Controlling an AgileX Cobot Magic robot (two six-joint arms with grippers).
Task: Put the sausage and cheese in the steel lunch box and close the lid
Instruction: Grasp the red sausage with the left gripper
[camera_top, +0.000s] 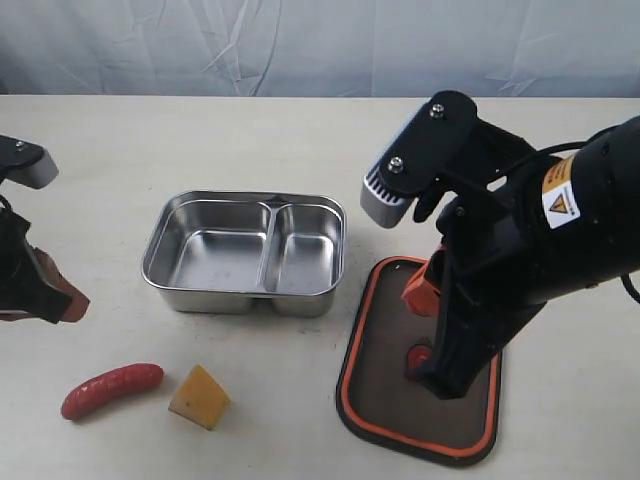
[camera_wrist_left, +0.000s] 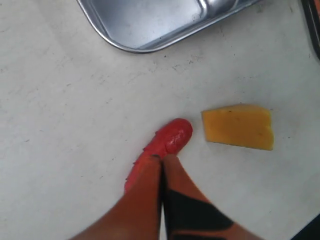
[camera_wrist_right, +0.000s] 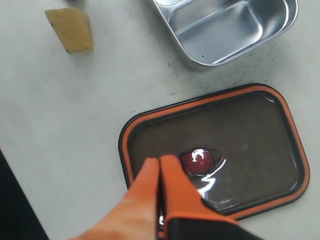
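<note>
The steel lunch box (camera_top: 245, 255) stands open and empty mid-table; its rim also shows as the lunch box (camera_wrist_left: 165, 25) and the lunch box (camera_wrist_right: 230, 30). In front of it lie the red sausage (camera_top: 112, 389) and the yellow cheese (camera_top: 200, 397), a little apart. My left gripper (camera_top: 72, 300) is shut and empty, raised at the left edge. In its wrist view, the left gripper (camera_wrist_left: 162, 157) lines up over the sausage (camera_wrist_left: 172, 137), next to the cheese (camera_wrist_left: 239, 126). The dark lid (camera_top: 380, 390) with an orange rim lies flat, right of the box. My right gripper (camera_wrist_right: 161, 160) hangs shut and empty over the lid (camera_wrist_right: 250, 135), beside its red valve (camera_wrist_right: 197, 161).
The bulky right arm (camera_top: 520, 240) leans over the lid and hides part of it. A pale curtain (camera_top: 320, 45) closes off the back of the table. The cheese (camera_wrist_right: 70, 29) shows in the right wrist view too.
</note>
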